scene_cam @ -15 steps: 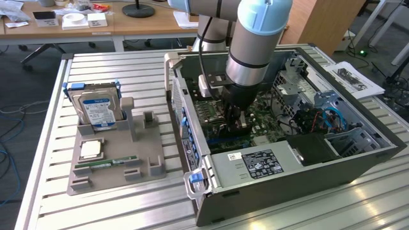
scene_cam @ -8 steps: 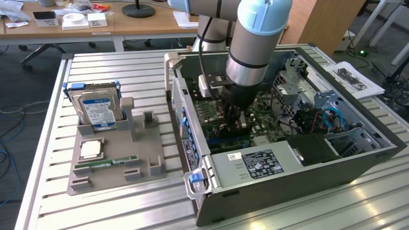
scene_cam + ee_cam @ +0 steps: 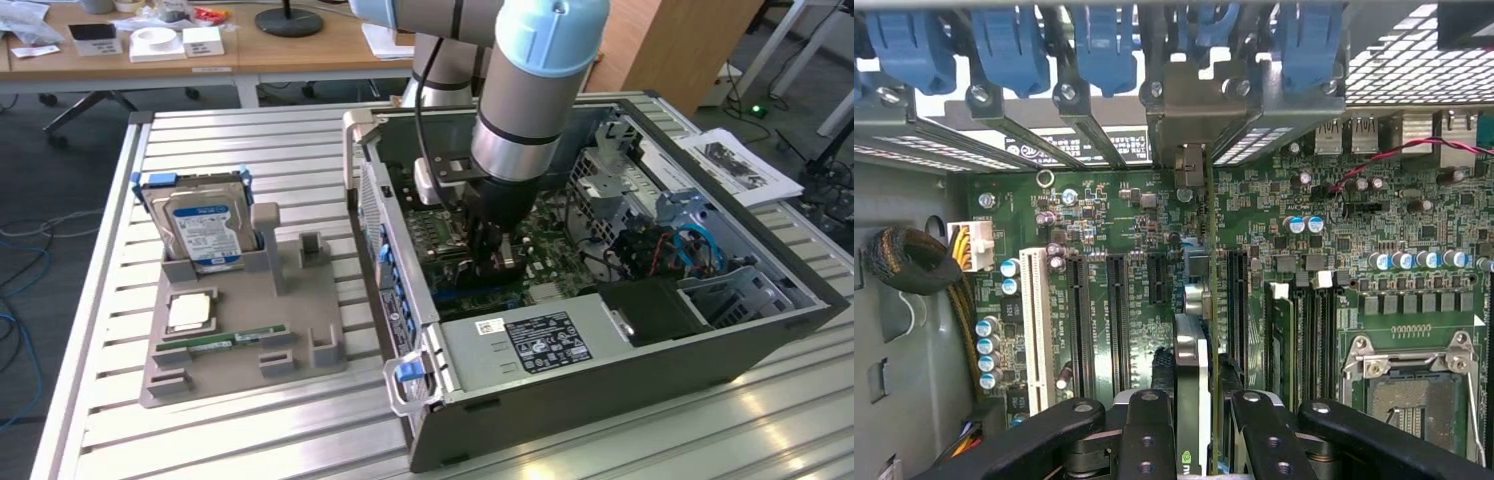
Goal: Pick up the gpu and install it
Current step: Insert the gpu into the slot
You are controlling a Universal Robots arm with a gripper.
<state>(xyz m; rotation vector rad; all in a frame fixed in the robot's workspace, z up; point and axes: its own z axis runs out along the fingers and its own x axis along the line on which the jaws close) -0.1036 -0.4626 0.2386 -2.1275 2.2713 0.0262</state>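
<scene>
Closest to the wrist camera, the hand (image 3: 1194,420) has its two black fingers (image 3: 1146,435) closed partway on the edge of the gpu (image 3: 1192,375), which stands on edge between them. The card reaches down toward the green motherboard (image 3: 1114,230), among the long black expansion slots (image 3: 1116,320) and beside the white slot (image 3: 1037,325). Its silver end bracket (image 3: 1187,125) meets the case's rear wall beneath the row of blue slot clips (image 3: 1009,45). The empty CPU socket (image 3: 1414,385) lies well off to one side.

In the exterior view, the arm (image 3: 527,90) reaches straight down into the open computer case (image 3: 601,340), which lies on its side on the slatted metal worktop (image 3: 267,440). On the exterior view's left, just beside the case, a grey parts holder (image 3: 254,350) carries an upright hard drive (image 3: 207,235) with a blue label, a processor chip (image 3: 191,312) and a thin green memory stick (image 3: 220,342).
</scene>
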